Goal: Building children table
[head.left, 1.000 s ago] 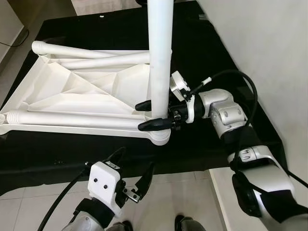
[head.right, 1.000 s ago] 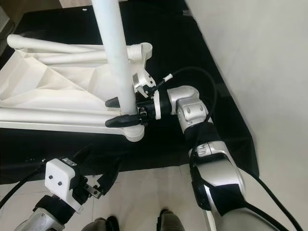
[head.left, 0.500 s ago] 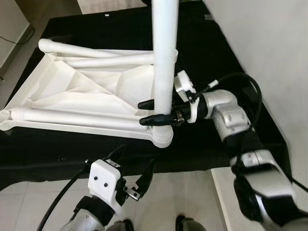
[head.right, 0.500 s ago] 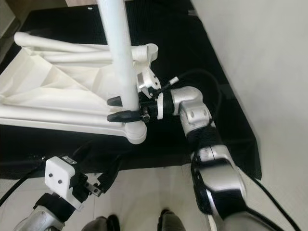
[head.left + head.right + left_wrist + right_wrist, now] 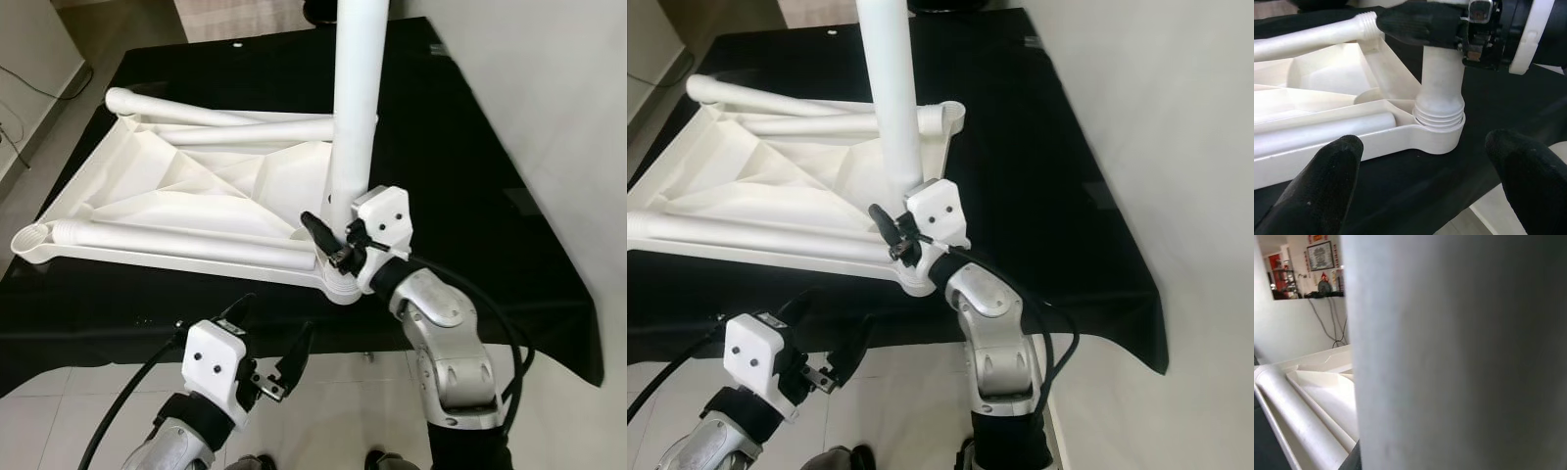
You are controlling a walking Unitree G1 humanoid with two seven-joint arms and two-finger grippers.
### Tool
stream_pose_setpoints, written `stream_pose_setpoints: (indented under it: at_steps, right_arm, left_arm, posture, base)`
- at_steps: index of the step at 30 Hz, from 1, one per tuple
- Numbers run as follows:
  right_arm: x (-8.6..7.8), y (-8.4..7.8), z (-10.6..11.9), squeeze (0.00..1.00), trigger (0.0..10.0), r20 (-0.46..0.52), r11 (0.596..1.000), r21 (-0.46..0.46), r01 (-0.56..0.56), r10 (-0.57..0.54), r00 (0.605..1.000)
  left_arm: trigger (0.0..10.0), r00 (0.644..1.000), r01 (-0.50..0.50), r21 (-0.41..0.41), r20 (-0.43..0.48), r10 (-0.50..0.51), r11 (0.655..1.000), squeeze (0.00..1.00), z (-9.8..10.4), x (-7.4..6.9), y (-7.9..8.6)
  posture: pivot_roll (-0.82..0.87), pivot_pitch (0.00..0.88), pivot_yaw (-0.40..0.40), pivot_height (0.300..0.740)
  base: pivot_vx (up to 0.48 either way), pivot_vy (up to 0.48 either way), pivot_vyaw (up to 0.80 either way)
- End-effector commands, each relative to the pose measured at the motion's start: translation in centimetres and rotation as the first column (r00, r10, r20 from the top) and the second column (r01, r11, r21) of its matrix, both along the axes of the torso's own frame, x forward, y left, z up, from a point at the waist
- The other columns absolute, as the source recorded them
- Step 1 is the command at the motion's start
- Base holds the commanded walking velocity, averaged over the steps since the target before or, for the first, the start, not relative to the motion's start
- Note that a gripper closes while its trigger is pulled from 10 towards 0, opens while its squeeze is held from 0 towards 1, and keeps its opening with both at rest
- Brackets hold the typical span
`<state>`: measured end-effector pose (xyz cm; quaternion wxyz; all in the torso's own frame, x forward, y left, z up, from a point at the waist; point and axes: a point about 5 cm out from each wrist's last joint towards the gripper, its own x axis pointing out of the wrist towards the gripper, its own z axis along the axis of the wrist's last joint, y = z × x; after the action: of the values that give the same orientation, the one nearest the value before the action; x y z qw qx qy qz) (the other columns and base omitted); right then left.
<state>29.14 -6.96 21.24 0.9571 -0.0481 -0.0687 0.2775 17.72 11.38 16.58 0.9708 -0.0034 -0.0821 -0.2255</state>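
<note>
On the black-draped counter (image 5: 470, 196) lies the upturned white plastic children's tabletop (image 5: 186, 196), ribbed underside showing, with three loose white leg tubes (image 5: 225, 127) lying across it. At its near corner, the upright white plastic leg tube (image 5: 355, 117) stands in the round threaded corner socket (image 5: 1439, 134); in the left wrist view several threads sit above the socket rim, so I judge the leg only partly screwed in.

The right gripper (image 5: 333, 240) has its black fingers (image 5: 1418, 22) closed around the leg's lower end, just above the socket. The left gripper (image 5: 269, 352) hovers off the counter's near edge, its fingers (image 5: 1317, 191) spread wide and holding nothing, pointed toward the joint.

The risks, as I judge them:
- Cross-threading, if the leg leans while it is turned; the low grip gives little check on the tall tube's tilt.
- The light tabletop could spin or slide on the cloth under torque, since nothing pins it.
- If let go now, the half-seated leg may wobble or tip out.
</note>
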Motion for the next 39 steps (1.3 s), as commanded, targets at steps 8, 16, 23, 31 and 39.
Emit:
stream_pose_setpoints:
  at_steps: [8,16,23,31,39]
  right_arm:
    - [-0.2,2.6,0.6,1.0,10.0,-0.079,0.939,0.128,-0.318,0.329,0.941]
    - [2.3,1.4,1.5,1.0,10.0,-0.034,0.844,-0.01,-0.537,0.536,0.843]
    - [4.6,0.0,3.1,0.0,10.0,-0.069,0.677,-0.081,-0.732,0.728,0.682]
    - [5.9,-0.4,4.9,0.0,10.0,-0.096,0.548,-0.104,-0.83,0.825,0.557]
    - [6.6,-0.5,5.3,0.0,10.0,-0.153,0.454,-0.147,-0.879,0.867,0.474]
  left_arm:
    - [10.0,1.0,0.004,-0.008,-0.015,-0.004,1.0,0.0,-0.3,-0.3,0.1]
    - [10.0,1.0,0.001,-0.011,-0.012,-0.001,1.0,0.0,-0.2,-0.4,-0.1]
    - [10.0,1.0,-0.002,-0.012,-0.011,0.002,1.0,0.0,0.0,-0.8,-0.1]
    - [10.0,1.0,0.002,-0.011,-0.017,-0.002,1.0,0.0,0.2,-1.2,-0.1]
    - [10.0,1.0,0.001,-0.01,-0.019,-0.001,1.0,0.0,0.4,-1.6,-0.2]
  posture:
    - [0.01,0.221,0.04,0.74]
    - [0.02,0.228,0.036,0.74]
    - [0.05,0.254,0.038,0.74]
    - [0.08,0.272,0.04,0.74]
    - [0.09,0.284,0.034,0.74]
  base:
    - [0.0,0.0,0.0]
    - [0.0,0.0,0.0]
    - [0.0,0.0,0.0]
    - [0.0,0.0,0.0]
    - [0.0,0.0,0.0]
